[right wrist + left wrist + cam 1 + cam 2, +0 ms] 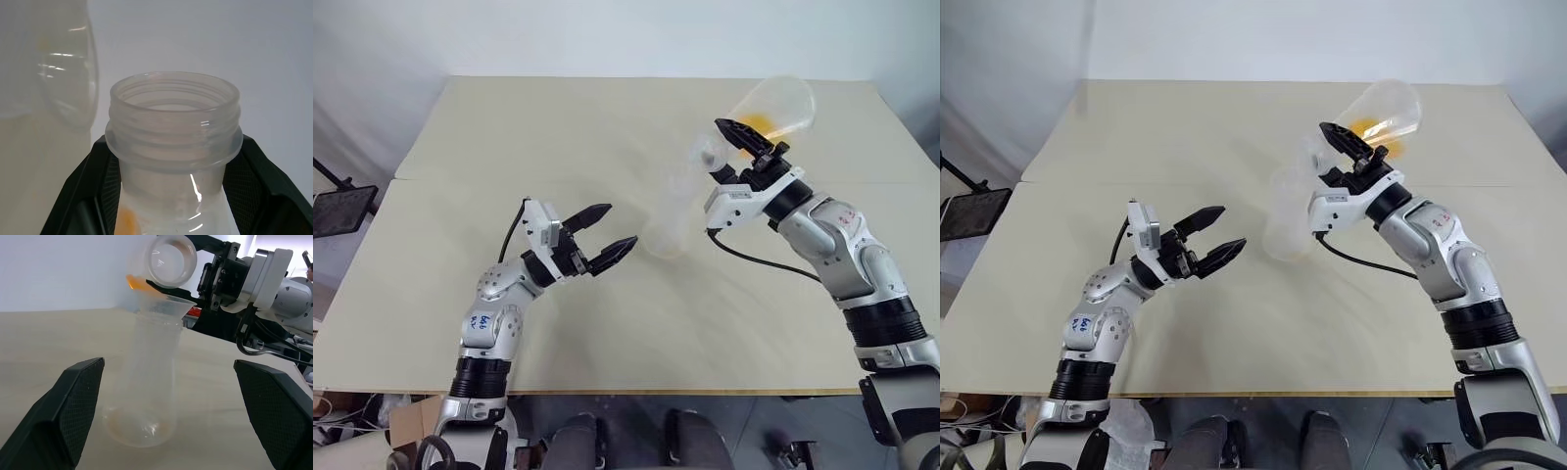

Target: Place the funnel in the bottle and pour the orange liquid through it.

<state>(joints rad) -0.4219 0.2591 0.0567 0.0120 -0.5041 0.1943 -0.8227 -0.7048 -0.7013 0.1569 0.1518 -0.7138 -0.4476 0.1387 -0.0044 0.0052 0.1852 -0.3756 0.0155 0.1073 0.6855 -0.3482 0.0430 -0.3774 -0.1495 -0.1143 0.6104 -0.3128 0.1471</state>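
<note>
1. Orange liquid [136, 283] sat in the body of the clear pouring vessel [773, 106], tipped over the funnel [164, 302].
2. Right gripper [744, 147] was clamped on the vessel's neck; left gripper [605, 240] had its fingers wide apart, near the bottle [146, 382] but not touching.
3. Bottle stood near mid-table [509, 127], funnel seated in it.
4. Risk, my call: nothing steadied the bottle, so a nudge from the vessel could tip it or spill past the funnel.
</note>
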